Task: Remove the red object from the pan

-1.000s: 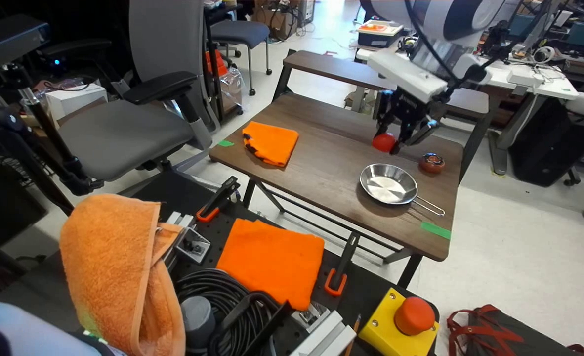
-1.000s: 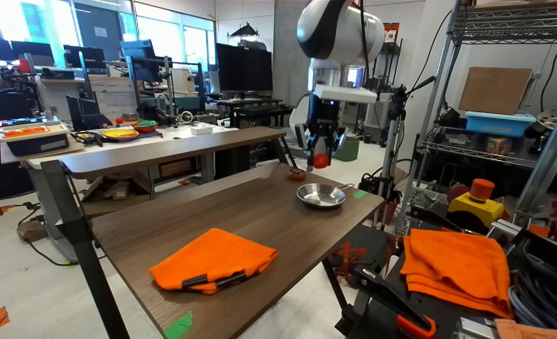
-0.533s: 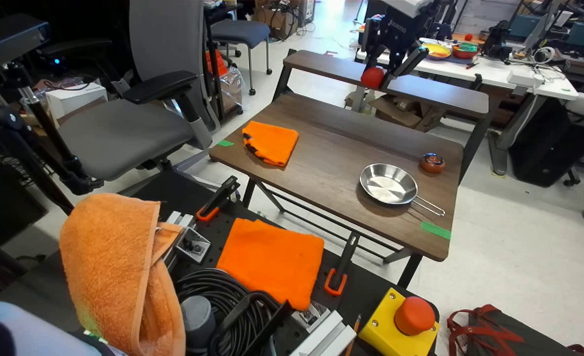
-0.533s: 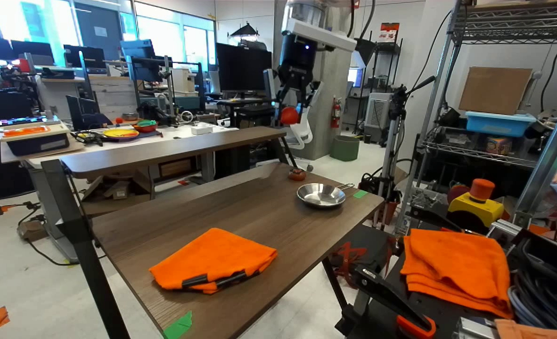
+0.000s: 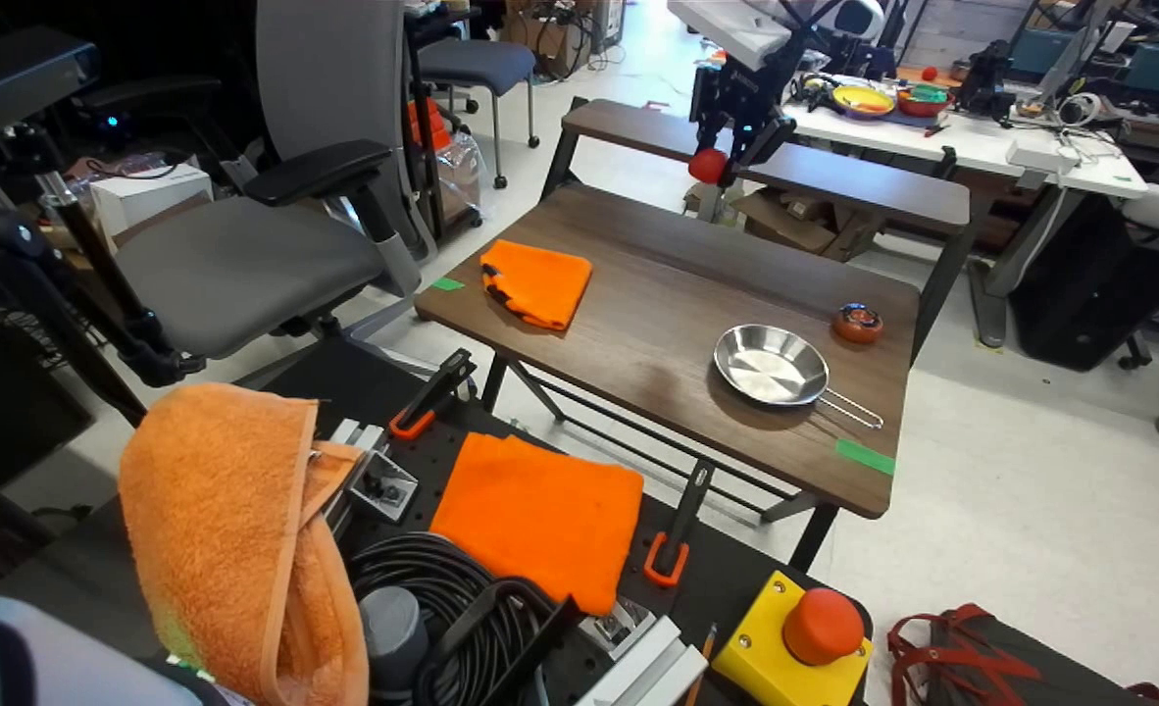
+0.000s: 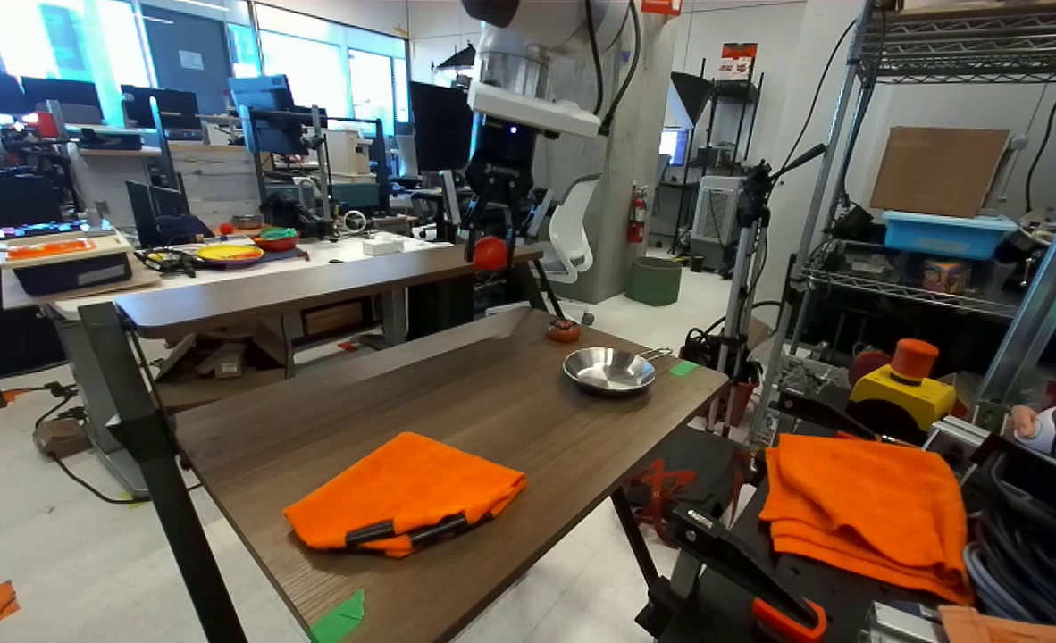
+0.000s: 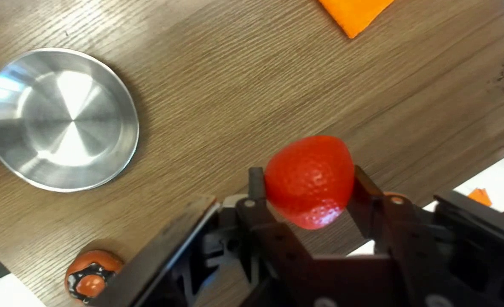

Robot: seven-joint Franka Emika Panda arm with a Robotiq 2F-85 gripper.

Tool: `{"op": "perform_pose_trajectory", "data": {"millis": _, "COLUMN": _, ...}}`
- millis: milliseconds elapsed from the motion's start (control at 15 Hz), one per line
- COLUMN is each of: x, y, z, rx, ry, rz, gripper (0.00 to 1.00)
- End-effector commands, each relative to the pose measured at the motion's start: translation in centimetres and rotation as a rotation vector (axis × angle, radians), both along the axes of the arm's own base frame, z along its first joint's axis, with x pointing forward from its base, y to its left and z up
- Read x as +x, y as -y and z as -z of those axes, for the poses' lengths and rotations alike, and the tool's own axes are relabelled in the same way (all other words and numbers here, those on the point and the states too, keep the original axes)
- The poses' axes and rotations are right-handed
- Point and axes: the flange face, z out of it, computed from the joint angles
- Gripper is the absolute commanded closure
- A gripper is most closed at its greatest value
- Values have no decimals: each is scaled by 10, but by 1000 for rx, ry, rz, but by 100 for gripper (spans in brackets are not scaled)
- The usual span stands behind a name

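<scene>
Gripping the red object (image 7: pixel 314 172) with the hand (image 7: pixel 308 183), clamped from both sides, right of centre in the wrist view. Held above the desk (image 6: pixel 456 393), well apart from the metal pan (image 7: pixel 70 121) at left. Below, brown and wood-grained, with a raised shelf (image 6: pixel 331 279) at the back; marked in an exterior view by green tape (image 5: pixel 866 457) at lower right, topped by a folded orange cloth (image 5: pixel 537 284) left of centre and, near the pan, by a round orange-brown object (image 5: pixel 858 324). Set on pale floor (image 5: pixel 1050 451), near a grey office chair (image 5: pixel 246 265) at upper left; backed, in an exterior view, by bright windows (image 6: pixel 318 54) at upper left, flanked by wire shelving (image 6: pixel 1043 295) at right.
</scene>
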Motion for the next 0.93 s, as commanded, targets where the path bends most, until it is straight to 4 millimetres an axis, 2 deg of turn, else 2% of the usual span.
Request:
{"op": "perform_pose_trajectory", "data": {"millis": 0, "x": 27, "y": -17, "z": 38, "rx": -17, "ry": -41, "rz": 21, "gripper": 76}}
{"op": "perform_pose_trajectory", "data": {"millis": 400, "x": 49, "y": -24, "z": 96, "rx": -56, "ry": -100, "rz": 57, "gripper": 76}}
{"op": "perform_pose_trajectory", "data": {"millis": 867, "x": 64, "y": -14, "z": 146, "rx": -133, "ry": -131, "rz": 72, "gripper": 76}}
